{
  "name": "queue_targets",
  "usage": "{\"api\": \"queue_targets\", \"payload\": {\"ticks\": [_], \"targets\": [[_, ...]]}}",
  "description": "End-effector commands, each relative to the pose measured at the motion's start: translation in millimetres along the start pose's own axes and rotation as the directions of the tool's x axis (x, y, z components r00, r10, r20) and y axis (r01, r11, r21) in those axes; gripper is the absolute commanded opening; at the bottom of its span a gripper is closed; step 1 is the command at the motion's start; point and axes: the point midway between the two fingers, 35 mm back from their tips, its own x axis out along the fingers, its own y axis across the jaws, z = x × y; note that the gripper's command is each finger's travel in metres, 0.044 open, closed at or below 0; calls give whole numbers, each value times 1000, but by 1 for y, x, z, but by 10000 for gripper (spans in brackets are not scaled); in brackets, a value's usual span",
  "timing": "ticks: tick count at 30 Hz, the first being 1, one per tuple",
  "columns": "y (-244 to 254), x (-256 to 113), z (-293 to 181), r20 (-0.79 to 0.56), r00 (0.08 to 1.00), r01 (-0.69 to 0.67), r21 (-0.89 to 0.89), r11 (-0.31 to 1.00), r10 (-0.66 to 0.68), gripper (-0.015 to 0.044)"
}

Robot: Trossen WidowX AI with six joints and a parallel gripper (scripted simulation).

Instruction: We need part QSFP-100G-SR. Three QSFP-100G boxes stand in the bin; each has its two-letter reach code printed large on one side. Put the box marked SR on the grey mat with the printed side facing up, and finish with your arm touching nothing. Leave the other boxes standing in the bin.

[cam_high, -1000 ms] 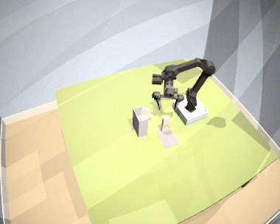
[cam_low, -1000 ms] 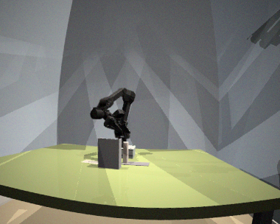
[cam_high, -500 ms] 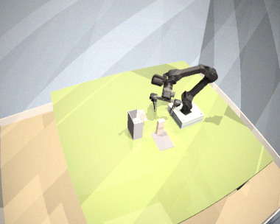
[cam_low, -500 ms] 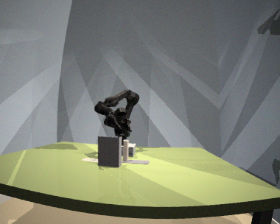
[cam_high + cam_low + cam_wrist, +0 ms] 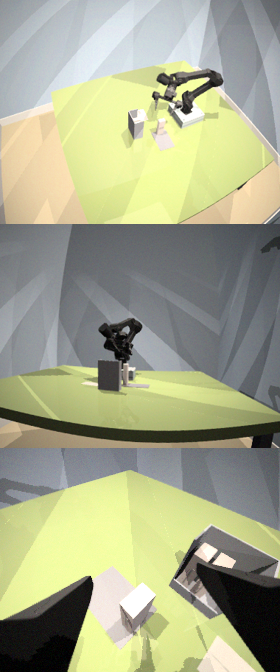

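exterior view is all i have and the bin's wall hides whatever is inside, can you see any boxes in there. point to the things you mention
Observer: Yes, the wrist view shows two pale boxes [image 5: 206, 551] [image 5: 226, 559] inside the bin [image 5: 138, 130] [image 5: 109, 375] [image 5: 235, 542].
Operator: the gripper's fingers run together from here, are they apart
Observer: They are wide apart in the wrist view; the gripper [image 5: 164, 111] [image 5: 124, 360] [image 5: 144, 573] is open with nothing between its fingers.
Operator: and the box outside the bin, what's facing up on it
Observer: Its small end: the wrist view shows a plain white end face on top of that upright box [image 5: 161, 126] [image 5: 126, 374] [image 5: 138, 599], with no code on it.
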Motion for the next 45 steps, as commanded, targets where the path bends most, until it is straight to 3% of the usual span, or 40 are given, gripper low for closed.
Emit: {"api": "queue_targets", "payload": {"ticks": [1, 20, 45], "targets": [[0, 0, -1, 0, 1000, 15, 13, 1000, -15, 440], [15, 18, -19, -228, 973, 64, 99, 993, -40, 440], [22, 26, -28, -389, 895, 292, 136, 947, -220, 440]]}}
